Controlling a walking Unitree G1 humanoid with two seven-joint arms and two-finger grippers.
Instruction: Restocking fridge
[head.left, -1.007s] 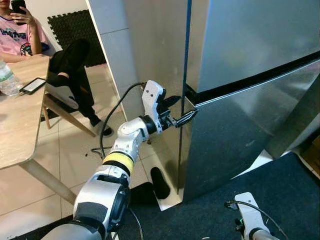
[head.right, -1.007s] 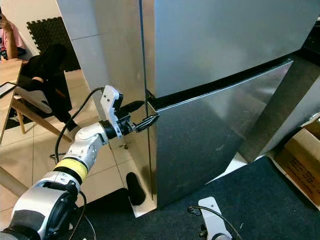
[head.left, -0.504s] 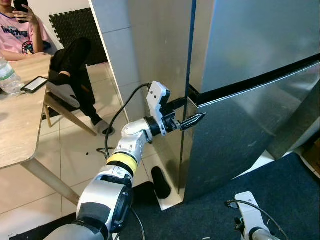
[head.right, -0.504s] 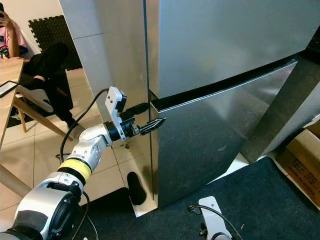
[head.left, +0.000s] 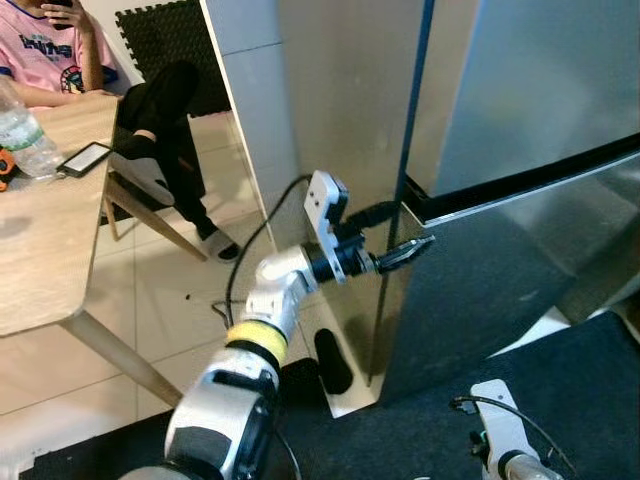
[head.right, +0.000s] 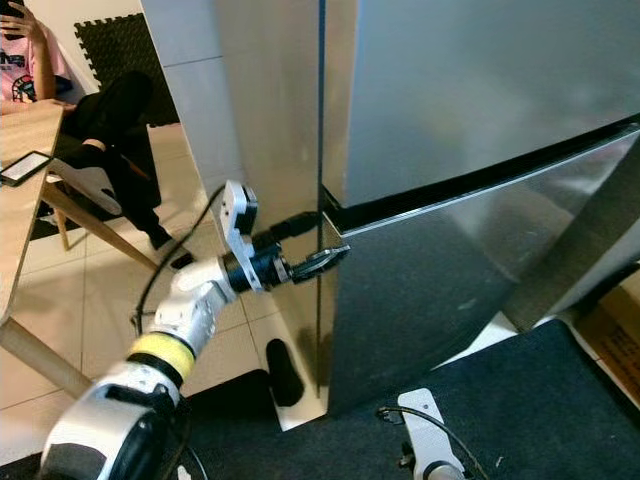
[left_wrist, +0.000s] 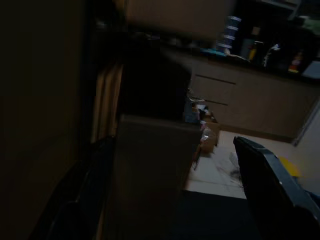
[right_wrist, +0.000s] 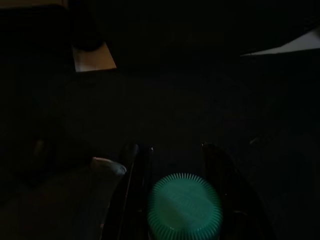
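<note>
The steel fridge (head.left: 520, 110) stands with both doors shut, a dark seam (head.left: 520, 185) running between upper and lower door. My left gripper (head.left: 400, 232) is open at the left end of that seam, its upper finger by the gap and its lower finger against the lower door's (head.right: 440, 300) top corner. My right arm (head.left: 500, 435) hangs low over the dark mat. In the dim right wrist view, my right gripper (right_wrist: 170, 148) is shut on a bottle with a green ribbed cap (right_wrist: 185, 205).
A person (head.left: 60, 60) sits at a wooden table (head.left: 40, 250) on the left, with a phone (head.left: 85, 158) and a water bottle (head.left: 22, 140) on it. A table leg (head.left: 165, 225) juts toward the fridge. A black shoe (head.left: 335, 362) lies at the fridge's base. A cardboard box (head.right: 615, 335) stands at the right.
The whole picture has shifted, so the camera has moved. My left arm has stretched out further and the gripper stays at the seam's left end.
</note>
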